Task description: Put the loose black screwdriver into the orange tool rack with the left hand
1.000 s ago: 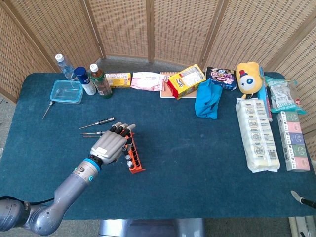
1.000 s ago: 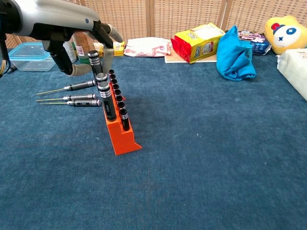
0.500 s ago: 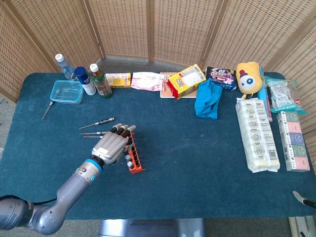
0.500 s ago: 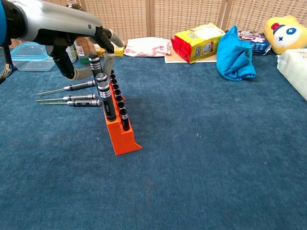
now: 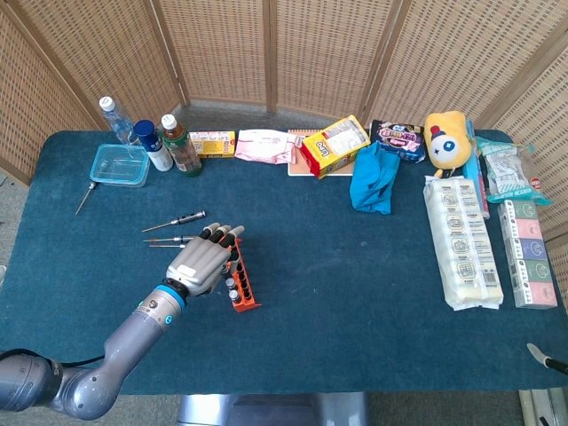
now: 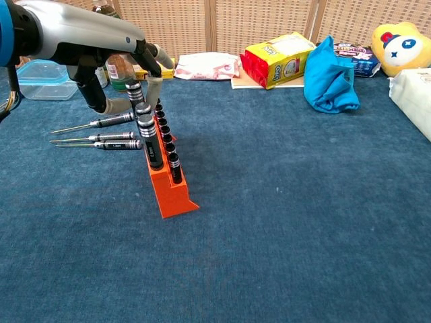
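My left hand [image 6: 114,74] at the orange tool rack [image 6: 168,185]
Fingers pinch a knurled black screwdriver [image 6: 137,95] upright over the wedge-shaped rack on the blue felt surface [image 6: 303,222].

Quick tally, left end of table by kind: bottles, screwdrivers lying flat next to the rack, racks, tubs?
Bottles: 3
Flat screwdrivers: 3
Orange rack: 1
Clear tub: 1
Total: 8
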Controlling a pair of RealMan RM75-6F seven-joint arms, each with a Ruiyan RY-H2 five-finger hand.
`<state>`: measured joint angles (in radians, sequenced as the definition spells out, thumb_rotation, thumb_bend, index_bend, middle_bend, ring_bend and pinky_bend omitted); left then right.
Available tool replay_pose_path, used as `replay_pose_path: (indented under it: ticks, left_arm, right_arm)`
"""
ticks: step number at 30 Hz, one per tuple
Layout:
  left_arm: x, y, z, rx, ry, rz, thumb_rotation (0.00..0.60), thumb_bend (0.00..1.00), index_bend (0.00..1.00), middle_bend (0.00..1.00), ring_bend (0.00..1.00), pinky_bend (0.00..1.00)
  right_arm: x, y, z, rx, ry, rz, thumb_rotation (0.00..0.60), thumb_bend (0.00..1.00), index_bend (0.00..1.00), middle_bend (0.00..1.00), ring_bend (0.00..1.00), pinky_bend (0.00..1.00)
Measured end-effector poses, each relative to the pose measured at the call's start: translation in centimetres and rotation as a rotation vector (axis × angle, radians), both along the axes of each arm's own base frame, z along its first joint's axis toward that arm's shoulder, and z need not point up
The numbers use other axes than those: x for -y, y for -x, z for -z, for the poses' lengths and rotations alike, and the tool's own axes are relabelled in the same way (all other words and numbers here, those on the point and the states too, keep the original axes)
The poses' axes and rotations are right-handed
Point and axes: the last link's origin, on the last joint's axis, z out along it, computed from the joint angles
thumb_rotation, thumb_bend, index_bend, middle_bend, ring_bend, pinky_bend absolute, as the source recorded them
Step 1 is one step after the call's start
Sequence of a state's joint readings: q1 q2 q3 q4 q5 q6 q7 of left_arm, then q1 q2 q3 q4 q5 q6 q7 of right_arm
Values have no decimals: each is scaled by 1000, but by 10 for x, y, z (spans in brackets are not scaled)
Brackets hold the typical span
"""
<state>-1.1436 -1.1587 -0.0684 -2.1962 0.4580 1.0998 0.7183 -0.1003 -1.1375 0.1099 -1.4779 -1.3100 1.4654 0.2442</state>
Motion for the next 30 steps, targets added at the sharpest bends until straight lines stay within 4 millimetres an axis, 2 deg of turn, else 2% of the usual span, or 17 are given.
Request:
replay_pose_path:
  ticks: [12,17,30]
  left_arm:
    - [0,1,4,-29,7,-10,600,479,482,0,0,49]
    - [0,1,4,-40,2,-9,600,456,404,0,0,49]
    - [0,-6,-3,0,5,-16,600,449,401,0,0,50]
  right_arm:
    - [-1,1,-2,-1,4,5,547,50,110,125,100,69]
    - [-1,1,-3,0,6,6,552,52,110,125,100,70]
    - [-1,3,-3,4,7,11,549,53,110,125,100,69]
